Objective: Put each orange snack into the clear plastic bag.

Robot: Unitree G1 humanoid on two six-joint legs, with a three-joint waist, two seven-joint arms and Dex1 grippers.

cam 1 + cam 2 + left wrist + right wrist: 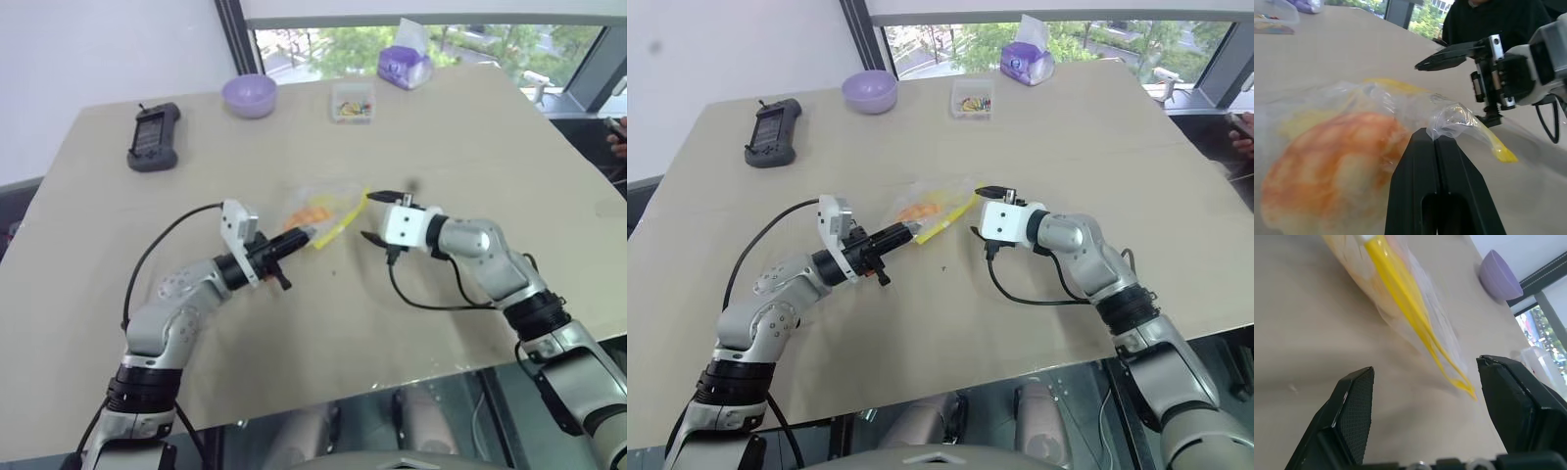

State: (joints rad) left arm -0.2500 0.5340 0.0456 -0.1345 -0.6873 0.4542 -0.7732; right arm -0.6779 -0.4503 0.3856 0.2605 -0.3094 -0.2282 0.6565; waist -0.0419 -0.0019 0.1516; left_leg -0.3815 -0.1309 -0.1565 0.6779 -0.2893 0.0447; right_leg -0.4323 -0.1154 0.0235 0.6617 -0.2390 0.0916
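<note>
The clear plastic bag (323,212) lies crinkled near the table's middle, its yellow zip strip (1409,314) along the edge facing my right gripper. An orange snack (1337,169) with a darker grid sits inside the bag. My left gripper (302,236) is shut on the bag's near edge, pinching a fold of film (1452,122) between its black fingers (1437,191). My right gripper (374,215) hovers open just right of the zip strip, one finger above and one below, nothing between them.
A purple bowl (249,95), a small clear box of coloured bits (352,102) and a purple tissue pack (405,67) stand along the far edge. A black handheld device (154,136) lies at the far left. A person in dark clothes (1498,22) sits beyond the table.
</note>
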